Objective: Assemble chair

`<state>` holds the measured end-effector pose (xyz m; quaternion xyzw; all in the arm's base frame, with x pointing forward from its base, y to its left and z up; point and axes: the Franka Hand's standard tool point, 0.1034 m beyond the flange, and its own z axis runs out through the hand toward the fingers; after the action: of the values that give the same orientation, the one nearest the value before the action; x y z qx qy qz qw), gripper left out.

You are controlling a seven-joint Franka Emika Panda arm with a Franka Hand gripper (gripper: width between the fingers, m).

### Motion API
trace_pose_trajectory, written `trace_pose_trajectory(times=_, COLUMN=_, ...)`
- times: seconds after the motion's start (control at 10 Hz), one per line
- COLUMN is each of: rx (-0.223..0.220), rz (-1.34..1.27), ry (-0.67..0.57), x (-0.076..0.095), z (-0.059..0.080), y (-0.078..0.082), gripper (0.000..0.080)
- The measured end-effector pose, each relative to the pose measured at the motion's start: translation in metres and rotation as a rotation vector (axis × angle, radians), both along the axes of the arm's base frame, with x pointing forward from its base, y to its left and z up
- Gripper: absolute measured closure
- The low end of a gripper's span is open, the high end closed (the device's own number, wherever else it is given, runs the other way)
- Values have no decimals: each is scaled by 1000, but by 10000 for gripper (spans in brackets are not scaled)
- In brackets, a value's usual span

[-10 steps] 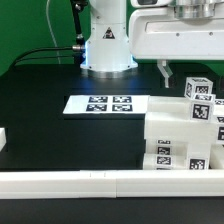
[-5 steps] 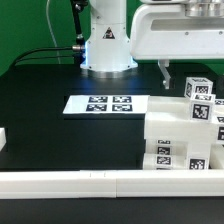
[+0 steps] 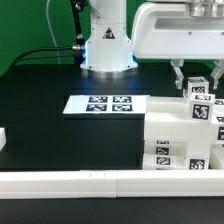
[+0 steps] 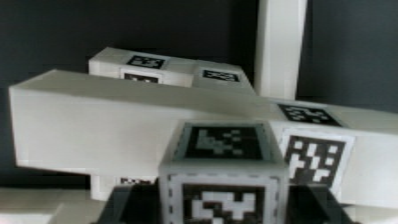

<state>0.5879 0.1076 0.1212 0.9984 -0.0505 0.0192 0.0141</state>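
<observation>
A chunky white tagged plastic block (image 4: 222, 170) fills the foreground; a large white plastic slab (image 4: 107, 115), also tagged, stands close behind it

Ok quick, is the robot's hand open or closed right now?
End effector: fingers on either side of the top tagged block; cannot tell if it grips.
</observation>
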Motion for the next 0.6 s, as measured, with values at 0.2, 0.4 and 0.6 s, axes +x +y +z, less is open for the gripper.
trace_pose_trajectory(times=0.2, rx=7, rz=-126, ry=-3, x=0, z=0, y=0, gripper=518)
trace_pose_trajectory(times=0.4, rx=11, rz=-229, ry=-5, x=0, z=0, y=0, gripper=518)
trace_pose_trajectory(times=0.6, rx=27, rz=-512, ry=-24, x=-2, z=-1, y=4, gripper=518)
